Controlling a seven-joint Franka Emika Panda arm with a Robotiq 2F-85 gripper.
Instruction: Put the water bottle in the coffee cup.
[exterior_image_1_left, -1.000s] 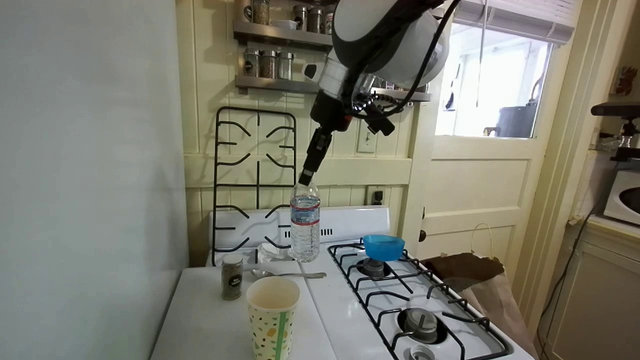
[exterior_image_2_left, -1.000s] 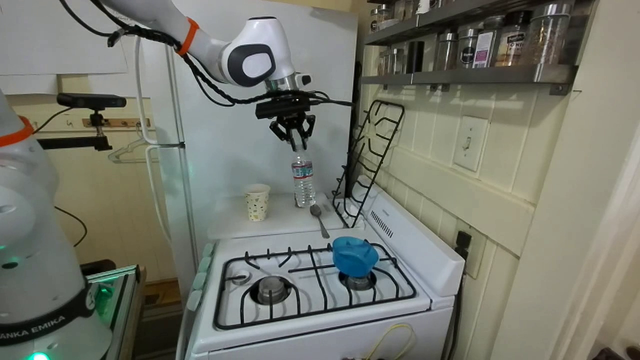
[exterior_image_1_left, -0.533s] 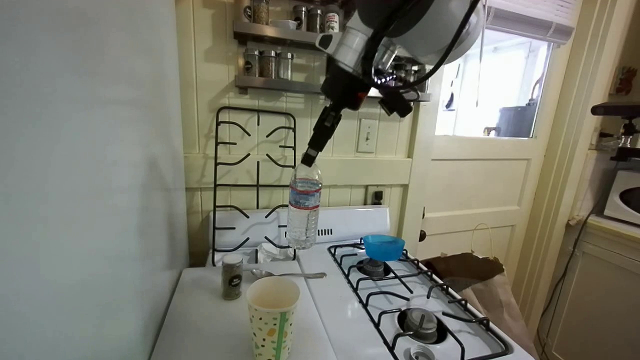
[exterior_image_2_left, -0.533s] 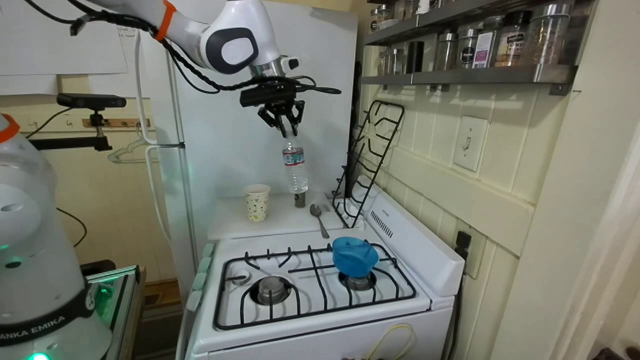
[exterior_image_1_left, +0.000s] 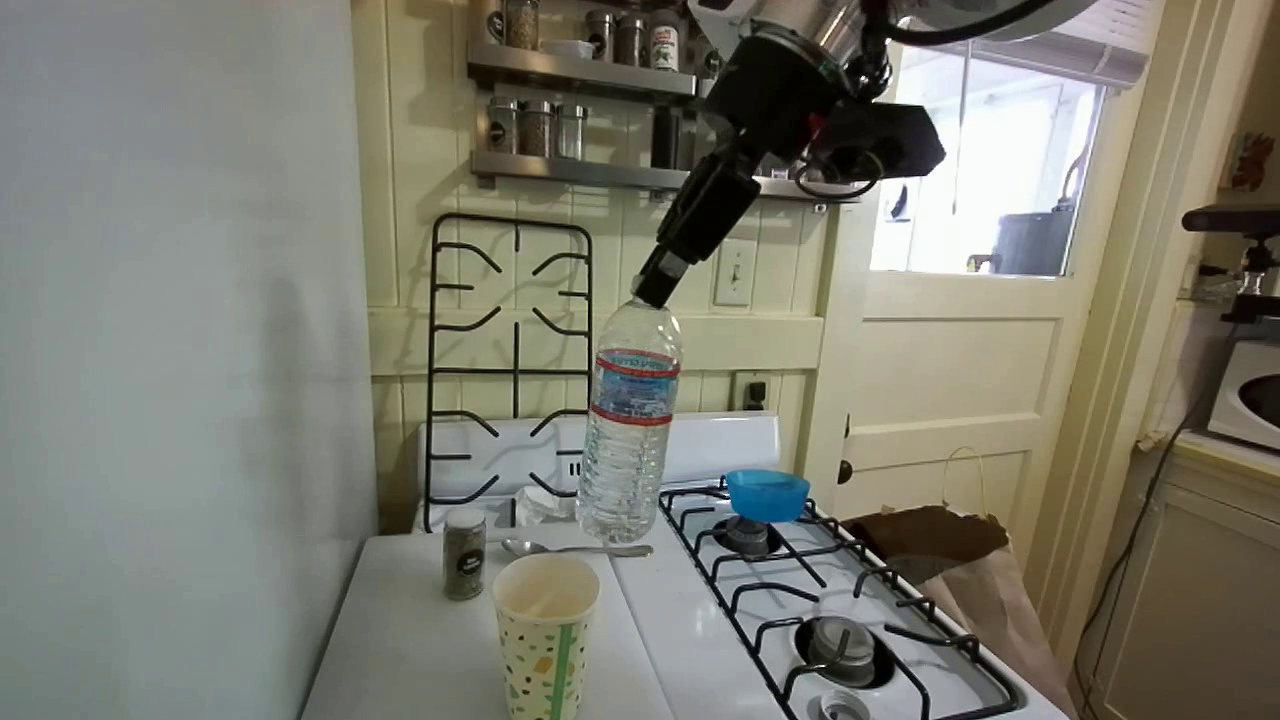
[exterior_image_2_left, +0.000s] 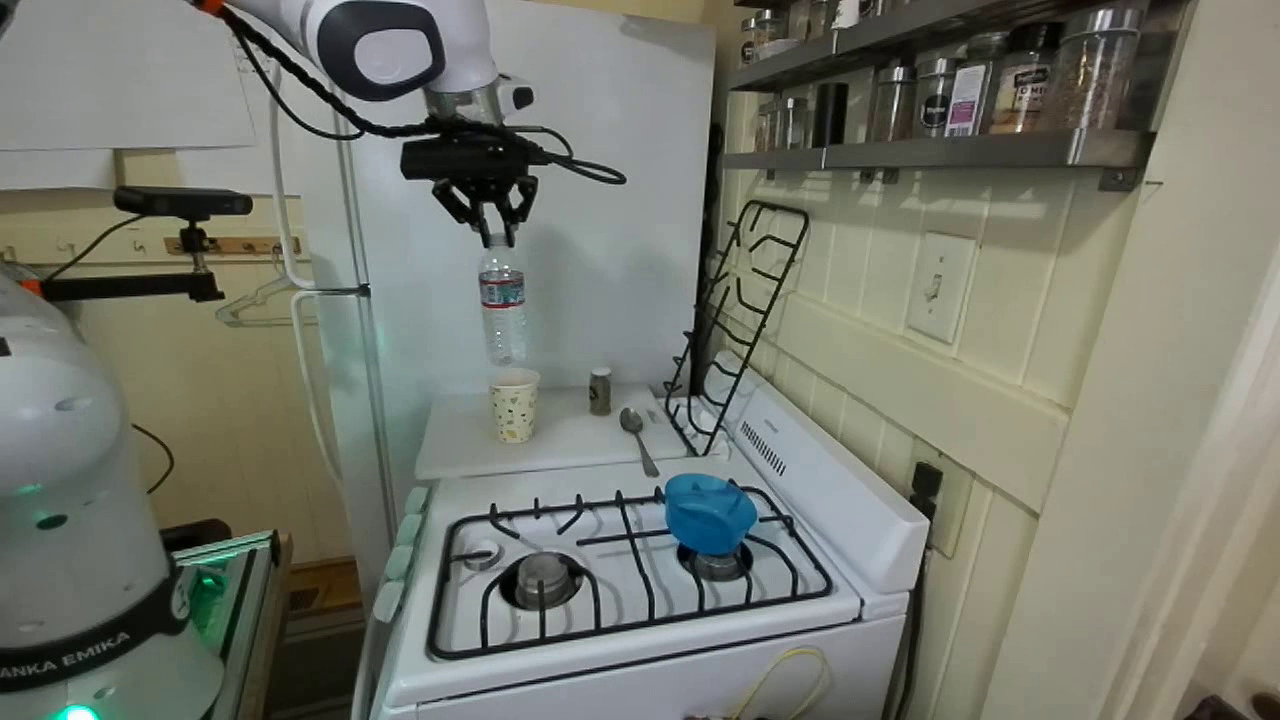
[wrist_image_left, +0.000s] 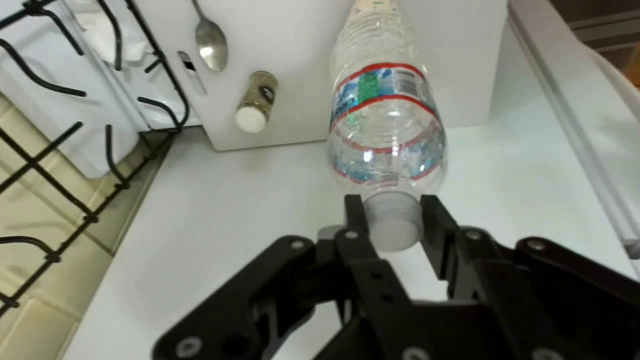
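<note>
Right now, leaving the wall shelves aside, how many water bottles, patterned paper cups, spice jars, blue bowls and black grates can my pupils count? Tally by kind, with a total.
Water bottle: 1
Paper cup: 1
Spice jar: 1
Blue bowl: 1
Black grates: 2
Total: 6

Arm (exterior_image_2_left: 385, 50) extended from upper left in an exterior view, base (exterior_image_2_left: 90, 550) at left edge; claw (exterior_image_2_left: 498, 240) hung below, pointing down. In an exterior view, wrist (exterior_image_1_left: 820, 25) tilted, claw slanted to lower left. Wrist view: fingers (wrist_image_left: 435, 215) near parallel, tips level, clamped.
</note>
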